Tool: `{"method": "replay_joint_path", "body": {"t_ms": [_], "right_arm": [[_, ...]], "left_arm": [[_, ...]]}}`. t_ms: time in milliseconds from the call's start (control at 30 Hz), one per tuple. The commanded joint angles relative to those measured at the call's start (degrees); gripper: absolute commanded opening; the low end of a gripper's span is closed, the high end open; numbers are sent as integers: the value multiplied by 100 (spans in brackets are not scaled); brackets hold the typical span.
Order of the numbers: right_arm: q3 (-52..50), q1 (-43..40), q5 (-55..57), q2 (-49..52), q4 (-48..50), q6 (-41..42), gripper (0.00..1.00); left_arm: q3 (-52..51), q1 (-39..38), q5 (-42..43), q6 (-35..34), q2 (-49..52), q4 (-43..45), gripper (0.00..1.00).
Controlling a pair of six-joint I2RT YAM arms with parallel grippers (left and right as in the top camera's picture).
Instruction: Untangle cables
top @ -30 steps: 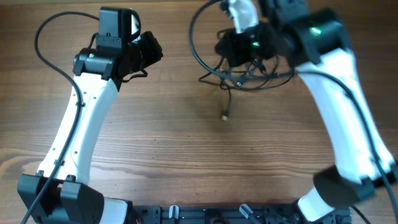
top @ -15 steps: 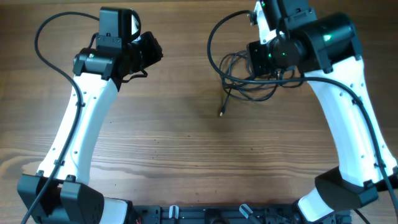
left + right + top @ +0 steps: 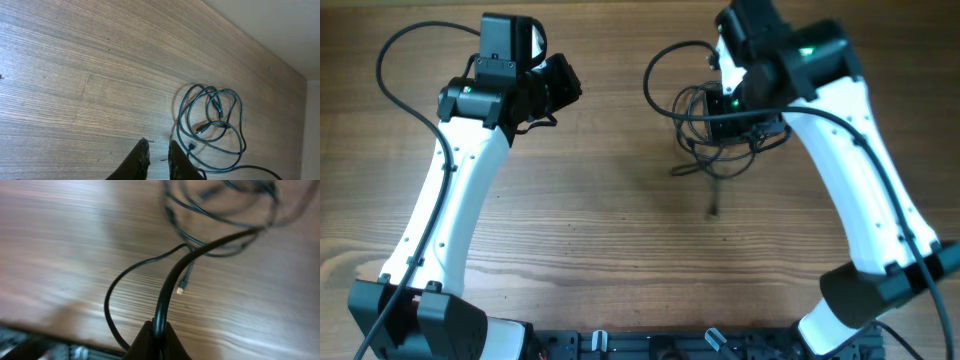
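Black cables [image 3: 700, 135] sit as one loose tangle at the far right-centre of the wooden worktop [image 3: 600, 230], directly under the right gripper [image 3: 735, 105].

Right wrist view: the right gripper [image 3: 155, 342] is closed on one strand of the cables [image 3: 165, 295]. That strand runs from the jaws out to the tangle, and the other loops lie on the wood beyond.

One free tail leaves the bundle toward the near edge and ends in a small plug [image 3: 713, 210], so its long axis runs roughly far to near.

The left gripper [image 3: 565, 85] hangs at far left-centre, well apart from the tangle, which lies to its right. Left wrist view: the left gripper [image 3: 159, 161] has its jaws a narrow gap apart with nothing between them, and the cables [image 3: 210, 122] lie ahead and off to one side.

Judgement: the right arm is nearer and already anchors a strand. The left arm must cross rightward to take a second strand or the tail.
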Motion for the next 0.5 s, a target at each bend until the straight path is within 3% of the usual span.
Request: {"method": "replay_joint_path", "body": {"t_ms": [0,100,267,367,433,467], "right_arm": [[-461,-4,922,240,-2,802,4],[-601,-2,868,254,149,866,4],[-601,87,-1443,254,1250,-765,4],[-601,400,-1770,269,1582,-1005,10],[-601,575,-1606,293,1628,-997,22],[-601,638,-1515,302,1598,-997,50]], "left_arm": [[2,-22,-96,92,46,-2,17],[2,-22,-96,92,46,0,17],[2,-22,-125,92,48,0,17],[2,-22,-184,92,72,-2,17],[2,-22,-184,92,101,-2,17],[2,-22,-184,92,125,-2,17]]}}
